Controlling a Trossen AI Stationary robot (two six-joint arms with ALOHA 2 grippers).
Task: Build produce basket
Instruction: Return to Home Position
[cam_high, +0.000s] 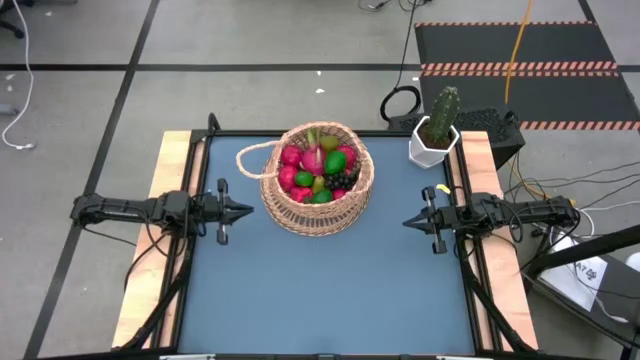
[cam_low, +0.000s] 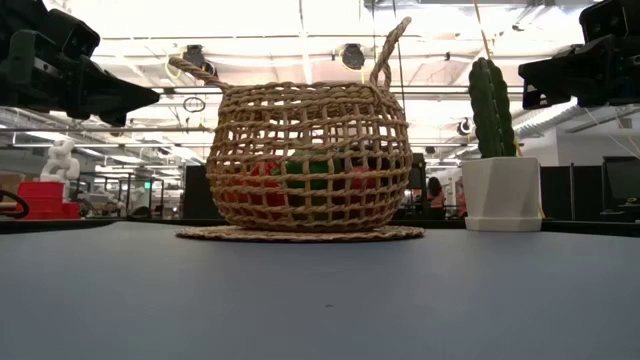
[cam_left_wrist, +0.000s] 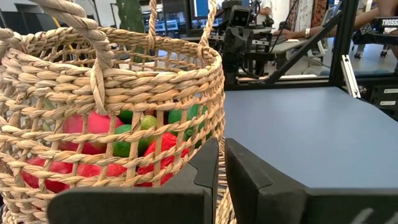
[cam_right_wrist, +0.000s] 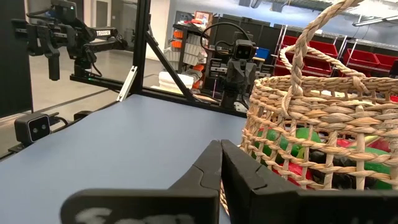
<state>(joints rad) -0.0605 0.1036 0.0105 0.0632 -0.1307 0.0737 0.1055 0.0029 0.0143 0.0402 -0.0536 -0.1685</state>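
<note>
Looking down, you find the basket (cam_high: 300, 222) toward the table's (cam_high: 330, 290) twelve o'clock, the produce (cam_high: 320, 170) inside it. The left gripper (cam_high: 243, 211) at its eight o'clock and the right gripper (cam_high: 410, 221) at four are both clenched, empty.

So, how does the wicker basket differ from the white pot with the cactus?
The basket is tan open weave and round; the pot is white, smooth and faceted. The basket is much wider than the pot. The basket holds mixed produce; the pot holds one cactus. Both stand upright at the far side of the table, untouched by the left gripper and the right gripper.
</note>
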